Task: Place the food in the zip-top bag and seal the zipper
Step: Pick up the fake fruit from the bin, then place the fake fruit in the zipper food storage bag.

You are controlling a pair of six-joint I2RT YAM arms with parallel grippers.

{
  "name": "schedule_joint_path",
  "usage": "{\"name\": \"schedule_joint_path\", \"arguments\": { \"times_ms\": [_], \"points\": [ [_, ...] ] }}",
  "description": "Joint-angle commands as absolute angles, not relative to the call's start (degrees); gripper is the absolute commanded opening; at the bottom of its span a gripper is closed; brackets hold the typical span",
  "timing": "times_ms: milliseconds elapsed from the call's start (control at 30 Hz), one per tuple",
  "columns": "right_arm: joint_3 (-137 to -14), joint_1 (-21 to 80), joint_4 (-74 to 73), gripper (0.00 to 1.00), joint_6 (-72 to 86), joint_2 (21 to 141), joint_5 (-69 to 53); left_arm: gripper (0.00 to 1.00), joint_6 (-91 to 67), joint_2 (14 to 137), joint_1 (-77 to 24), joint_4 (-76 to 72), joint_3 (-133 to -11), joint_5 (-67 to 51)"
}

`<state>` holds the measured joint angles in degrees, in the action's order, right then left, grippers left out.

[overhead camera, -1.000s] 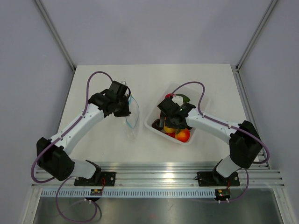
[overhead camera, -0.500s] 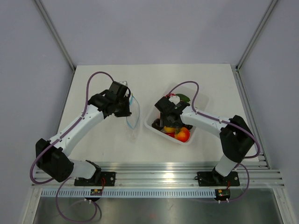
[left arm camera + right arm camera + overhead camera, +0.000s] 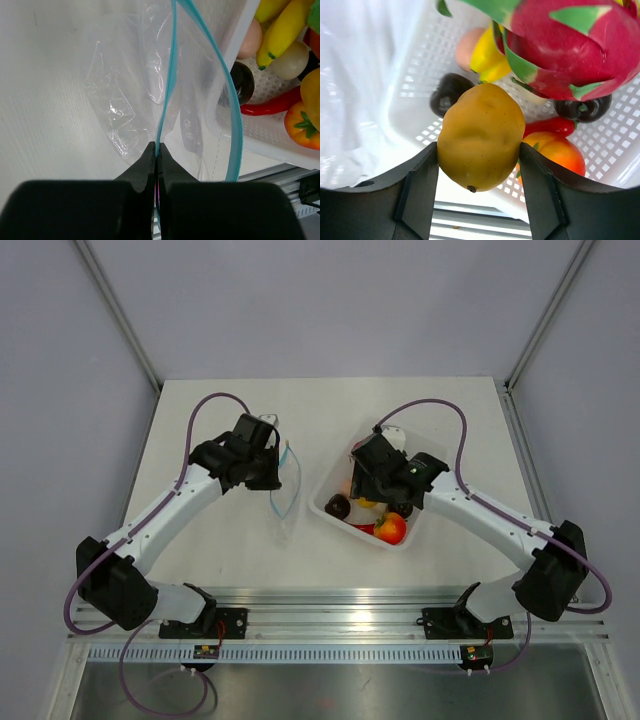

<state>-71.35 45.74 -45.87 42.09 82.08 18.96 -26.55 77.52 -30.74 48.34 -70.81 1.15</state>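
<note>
Mid-task over the white tray [image 3: 415, 70]: the right gripper [image 3: 480, 167], jaws spread wide, clamps a yellow-brown fruit [image 3: 480, 125] by its two sides. Beyond its fingertips lies more of the food: a pink-red dragon fruit [image 3: 570, 45] with green scales, a dark brown fruit [image 3: 449, 92], a red chilli [image 3: 550, 125] and an orange fruit [image 3: 560, 150].

The left gripper [image 3: 156, 152], jaws pressed fully together, pinches one lip of the zip-top bag [image 3: 120, 85] at its light blue zipper [image 3: 172, 60]. The other lip bows away to that gripper's right, so the mouth gapes. Faint marks on the plastic just ahead of the fingertips are too blurred to read.

Both wrist views show the yellow bananas [image 3: 285, 30] and a pale round fruit [image 3: 294, 60] in the tray. From above, the bag trails from the left gripper's fingertips onto the surface [image 3: 200, 420], just beside the tray. There the right gripper's hold cannot be made out.
</note>
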Motion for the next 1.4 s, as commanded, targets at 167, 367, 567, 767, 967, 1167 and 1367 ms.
{"name": "schedule_joint_path", "arguments": {
  "times_ms": [167, 367, 567, 767, 967, 1167, 1367],
  "points": [
    [-83.0, 45.8, -44.3, 0.25, 38.8, 79.8, 14.6, 0.00, -23.9, 77.5, -30.9, 45.7, -73.0, -3.1],
    [-88.2, 47.5, -37.7, 0.25, 38.6, 82.4, 6.3, 0.00, -23.6, 77.7, -30.9, 45.4, -72.8, -4.9],
    [-92.2, 49.9, -32.7, 0.25, 39.7, 87.3, 0.3, 0.00, -24.1, 77.6, -30.9, 44.7, -72.8, -6.8],
    [-91.8, 50.3, -30.8, 0.25, 40.7, 91.1, -2.9, 0.00, -24.1, 77.0, -30.9, 44.5, -72.8, -7.5],
    [-90.1, 50.3, -34.5, 0.25, 41.7, 92.6, 1.2, 0.00, -24.3, 75.9, -30.9, 44.5, -73.3, -7.5],
    [-88.9, 50.3, -36.2, 0.25, 41.7, 94.1, 2.5, 0.00, -25.4, 75.1, -30.9, 43.4, -74.4, -10.7],
    [-88.1, 50.3, -36.5, 0.25, 42.0, 95.6, 3.2, 0.00, -25.7, 73.9, -30.9, 43.5, -75.8, -12.4]
  ]
}}
